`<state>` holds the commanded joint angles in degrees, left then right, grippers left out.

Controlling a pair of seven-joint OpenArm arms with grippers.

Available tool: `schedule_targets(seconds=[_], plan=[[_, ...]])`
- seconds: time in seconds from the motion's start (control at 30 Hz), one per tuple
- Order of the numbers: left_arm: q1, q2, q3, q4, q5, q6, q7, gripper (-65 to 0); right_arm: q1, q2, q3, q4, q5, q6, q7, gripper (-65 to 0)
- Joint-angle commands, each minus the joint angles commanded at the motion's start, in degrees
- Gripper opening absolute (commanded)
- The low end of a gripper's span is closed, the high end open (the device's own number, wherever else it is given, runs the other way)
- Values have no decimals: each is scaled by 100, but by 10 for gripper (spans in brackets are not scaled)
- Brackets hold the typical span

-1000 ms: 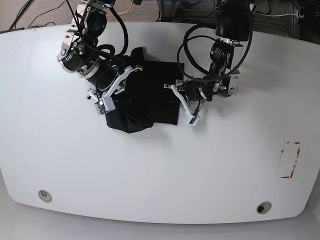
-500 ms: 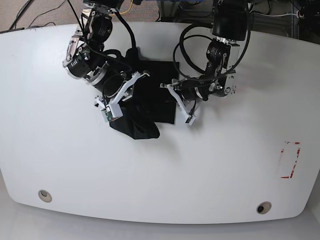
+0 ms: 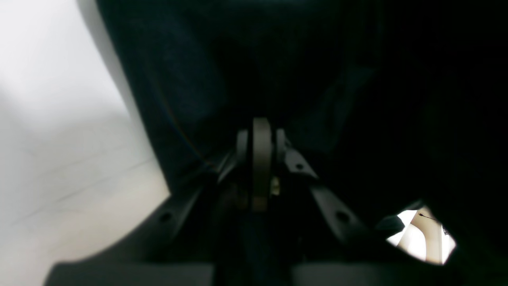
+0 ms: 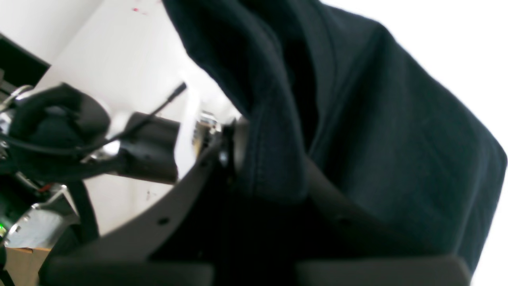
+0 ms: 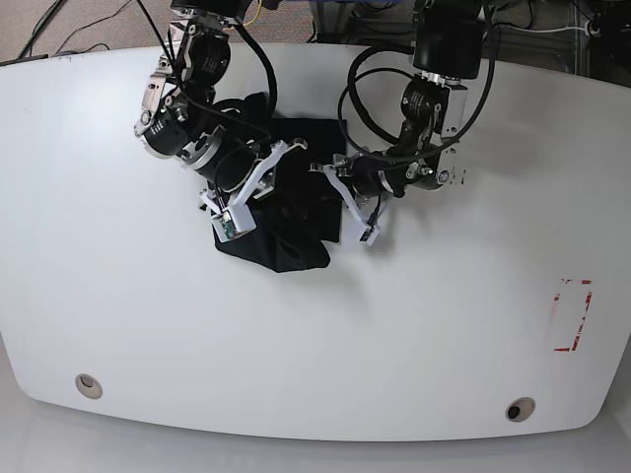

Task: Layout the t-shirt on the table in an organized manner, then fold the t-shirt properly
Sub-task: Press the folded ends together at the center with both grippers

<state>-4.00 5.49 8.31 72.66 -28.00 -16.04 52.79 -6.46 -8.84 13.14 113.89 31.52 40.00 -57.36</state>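
The black t-shirt point(image 5: 293, 225) lies bunched in a crumpled heap at the middle back of the white table point(image 5: 315, 345). My right gripper point(image 5: 248, 187) sits on the heap's left side. In the right wrist view its fingers point(image 4: 238, 151) are shut on a fold of the t-shirt point(image 4: 377, 131), which drapes over them. My left gripper point(image 5: 347, 202) is at the heap's right edge. The left wrist view shows its fingers point(image 3: 260, 159) pressed together with dark t-shirt point(image 3: 178, 79) cloth around the tips.
A red tape mark point(image 5: 573, 315) lies at the right side of the table. Two grommet holes point(image 5: 89, 384) point(image 5: 520, 408) sit near the front edge. Black cables loop over both arms at the back.
My right gripper has moved rightward, dragging the heap's lower fold to the right. My left gripper has shifted slightly left, toward the heap. The cloth is more bunched.
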Motion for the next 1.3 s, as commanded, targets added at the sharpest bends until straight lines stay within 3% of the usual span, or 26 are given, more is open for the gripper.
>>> schedule_targets(seconds=[0.27,0.37,0.87,1.3], plan=[[0,0,0,26,-9,0,0,-650,-18,9,0,0,0,-84,9,-338],[0,0,-9,26,-9,0,0,-650,-26,9,-35,0,9,-145,9,-284],[0,-9,-193,545,-26,-18,9,-650,-53,53,-9,53,53,-110,-18,-263],[26,-193,-554,1582,-26,-26,18,-650,-255,527,0,132,53,-92,-18,-263]])
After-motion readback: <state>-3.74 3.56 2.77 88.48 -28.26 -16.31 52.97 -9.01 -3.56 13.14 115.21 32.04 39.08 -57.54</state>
